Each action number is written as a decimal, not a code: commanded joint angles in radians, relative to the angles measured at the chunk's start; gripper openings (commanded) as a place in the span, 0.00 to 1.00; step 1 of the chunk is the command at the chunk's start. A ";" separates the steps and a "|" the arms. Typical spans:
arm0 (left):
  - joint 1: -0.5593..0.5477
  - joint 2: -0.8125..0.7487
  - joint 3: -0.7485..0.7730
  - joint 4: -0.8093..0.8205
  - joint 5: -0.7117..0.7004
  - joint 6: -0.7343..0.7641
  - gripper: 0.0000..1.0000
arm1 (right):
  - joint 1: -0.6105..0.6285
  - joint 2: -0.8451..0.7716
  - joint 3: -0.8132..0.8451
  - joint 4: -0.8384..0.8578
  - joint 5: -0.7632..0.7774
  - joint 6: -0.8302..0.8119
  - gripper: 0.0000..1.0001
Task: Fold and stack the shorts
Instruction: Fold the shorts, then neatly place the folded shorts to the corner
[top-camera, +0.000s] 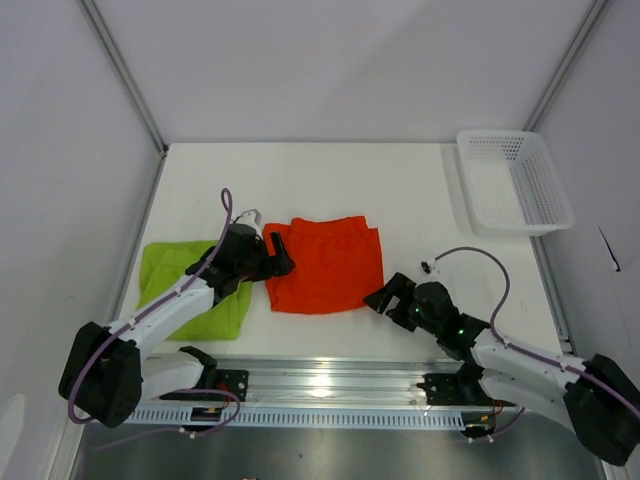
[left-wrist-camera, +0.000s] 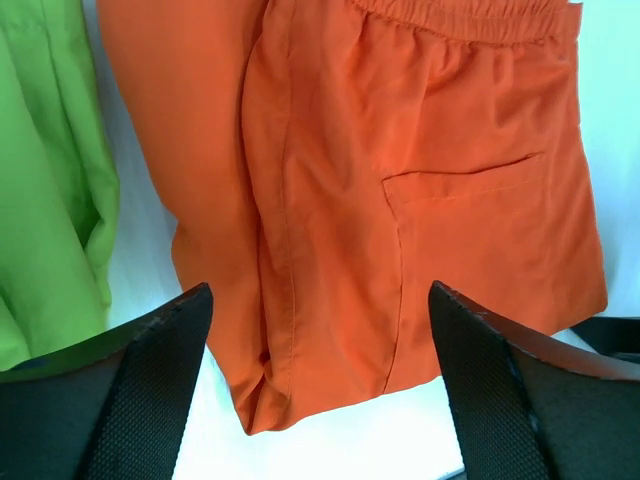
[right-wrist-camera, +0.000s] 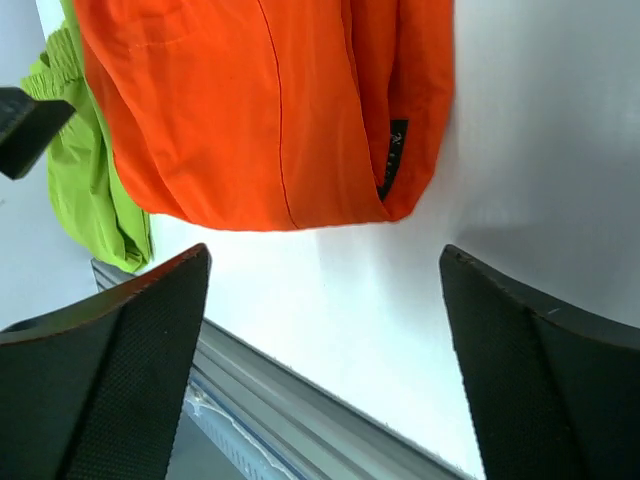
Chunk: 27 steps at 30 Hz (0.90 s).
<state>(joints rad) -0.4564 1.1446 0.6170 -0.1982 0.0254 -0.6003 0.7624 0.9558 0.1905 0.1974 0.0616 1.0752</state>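
White tabletop (top-camera: 420, 190) is carrying orange shorts (top-camera: 325, 265) near its middle and green shorts (top-camera: 175, 285) by its left edge. Left pincer (top-camera: 280, 258) and right pincer (top-camera: 383, 296) are hovering released; one-sided lifting could unfold the orange pair.

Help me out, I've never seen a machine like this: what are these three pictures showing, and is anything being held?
Two robot arms are bolted at the near edge of a table, each ending in a two-finger gripper. One picture looks down from above; the other two come from cameras on the wrists, so the black shapes at the bottom are each arm's fingers. On the table lie orange shorts, green shorts beside them, and a white basket in the far right corner. The left gripper and right gripper are open, holding nothing.
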 joint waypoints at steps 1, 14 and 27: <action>-0.004 -0.003 0.036 -0.044 -0.021 0.023 0.91 | -0.023 -0.143 0.053 -0.254 0.081 -0.073 0.98; 0.091 0.047 0.020 0.028 0.034 0.024 0.99 | -0.416 0.317 0.342 -0.145 -0.521 -0.444 0.99; 0.122 0.185 -0.029 0.094 0.054 0.014 0.99 | -0.526 0.774 0.516 0.043 -0.730 -0.488 0.99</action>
<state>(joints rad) -0.3431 1.3201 0.5915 -0.1368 0.0822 -0.5934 0.2363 1.6543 0.6872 0.2150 -0.6411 0.6273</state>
